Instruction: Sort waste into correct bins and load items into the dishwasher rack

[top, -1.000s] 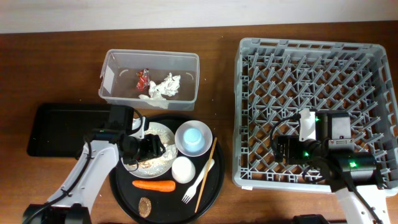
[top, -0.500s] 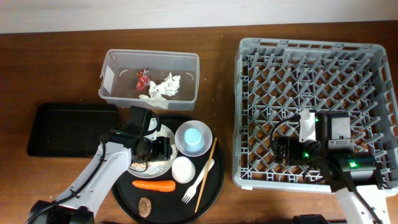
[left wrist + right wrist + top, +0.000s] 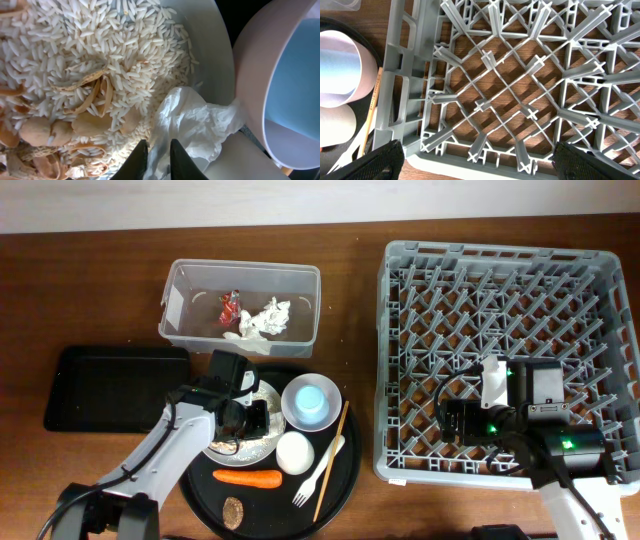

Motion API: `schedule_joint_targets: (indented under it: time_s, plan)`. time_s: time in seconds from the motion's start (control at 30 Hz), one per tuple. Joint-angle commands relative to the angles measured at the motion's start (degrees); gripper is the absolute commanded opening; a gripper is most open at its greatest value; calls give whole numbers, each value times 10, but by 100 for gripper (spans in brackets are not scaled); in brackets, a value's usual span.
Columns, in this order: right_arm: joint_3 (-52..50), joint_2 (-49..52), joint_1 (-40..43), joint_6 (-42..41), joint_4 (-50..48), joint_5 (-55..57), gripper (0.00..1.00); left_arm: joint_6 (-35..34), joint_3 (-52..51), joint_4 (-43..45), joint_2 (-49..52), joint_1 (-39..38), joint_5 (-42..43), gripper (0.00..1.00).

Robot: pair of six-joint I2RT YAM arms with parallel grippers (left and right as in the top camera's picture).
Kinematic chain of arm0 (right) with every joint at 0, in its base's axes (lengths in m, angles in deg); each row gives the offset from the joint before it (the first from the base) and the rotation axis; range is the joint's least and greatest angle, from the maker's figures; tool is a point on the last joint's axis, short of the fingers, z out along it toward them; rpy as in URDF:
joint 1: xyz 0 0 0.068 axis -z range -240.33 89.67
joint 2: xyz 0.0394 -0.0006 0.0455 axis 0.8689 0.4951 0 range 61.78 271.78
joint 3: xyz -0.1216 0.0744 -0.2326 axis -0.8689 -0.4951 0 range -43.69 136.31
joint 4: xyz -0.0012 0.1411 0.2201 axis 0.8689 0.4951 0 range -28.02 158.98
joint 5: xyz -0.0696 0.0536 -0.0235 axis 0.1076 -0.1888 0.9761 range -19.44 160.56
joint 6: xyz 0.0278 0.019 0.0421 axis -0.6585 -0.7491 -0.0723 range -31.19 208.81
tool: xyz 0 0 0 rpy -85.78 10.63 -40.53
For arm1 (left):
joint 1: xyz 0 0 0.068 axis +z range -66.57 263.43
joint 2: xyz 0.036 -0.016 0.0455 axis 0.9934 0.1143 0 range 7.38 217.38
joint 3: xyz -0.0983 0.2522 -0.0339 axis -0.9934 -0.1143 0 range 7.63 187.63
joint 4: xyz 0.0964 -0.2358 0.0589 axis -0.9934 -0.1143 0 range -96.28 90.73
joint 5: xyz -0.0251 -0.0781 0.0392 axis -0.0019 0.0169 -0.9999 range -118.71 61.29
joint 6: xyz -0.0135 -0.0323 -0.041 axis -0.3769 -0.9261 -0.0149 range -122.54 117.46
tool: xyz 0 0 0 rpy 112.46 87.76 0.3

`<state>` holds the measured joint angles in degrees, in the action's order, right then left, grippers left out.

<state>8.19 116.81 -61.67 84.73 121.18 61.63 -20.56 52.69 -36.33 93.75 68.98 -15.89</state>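
Rice-like beige food scraps (image 3: 75,45) cover the white round plate (image 3: 212,55), mixed with tan peel-like shreds. Left fingers (image 3: 139,159) hang low over the plate's edge, drawn nearly together, pinching a crumpled white tissue (image 3: 195,125) that lies on the plate beside the pale pink bowl (image 3: 255,75). A light blue cup (image 3: 300,75) sits inside that bowl. On the large round black tray (image 3: 200,490) with them are a white cup (image 3: 293,452), an orange carrot (image 3: 247,477), a small brown lump (image 3: 234,512), a white plastic fork (image 3: 319,472) and a thin wooden stick (image 3: 332,461). The clear plastic rectangular tub (image 3: 175,305) on the desk (image 3: 350,310) holds a small red wrapper (image 3: 229,306) and another white tissue wad (image 3: 264,318); the shallow black rectangular tray (image 3: 100,385) lies near it. Right fingers (image 3: 375,162) are spread wide, gripping nothing, above the large square grey plastic rack (image 3: 500,248), near its left edge.
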Motion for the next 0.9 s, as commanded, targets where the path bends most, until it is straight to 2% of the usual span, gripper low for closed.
schedule_joint_targets:
  time_s: [0.0,0.17,0.27,0.4,0.47,0.63,0.77,0.87]
  plan:
    - [9,-2,-5,2,0,5,98,0,16,-10,-22,-1,-2,1]
    - [9,-2,-5,2,0,5,98,0,51,-58,-59,-1,-2,1]
    - [9,-2,-5,2,1,5,98,0,108,-85,-89,-1,-7,1]
    - [9,-2,-5,2,0,5,98,0,179,-83,-103,-1,-102,1]
    - [9,-2,-5,2,0,5,98,1,202,-48,-103,-1,-143,1]
    - [9,-2,-5,2,0,-5,98,1,204,120,-74,1,-202,1]
    - [9,-2,-5,2,0,-25,99,0,205,216,16,14,-175,1]
    - [9,-2,-5,2,0,-25,98,1,215,233,81,34,-140,2]
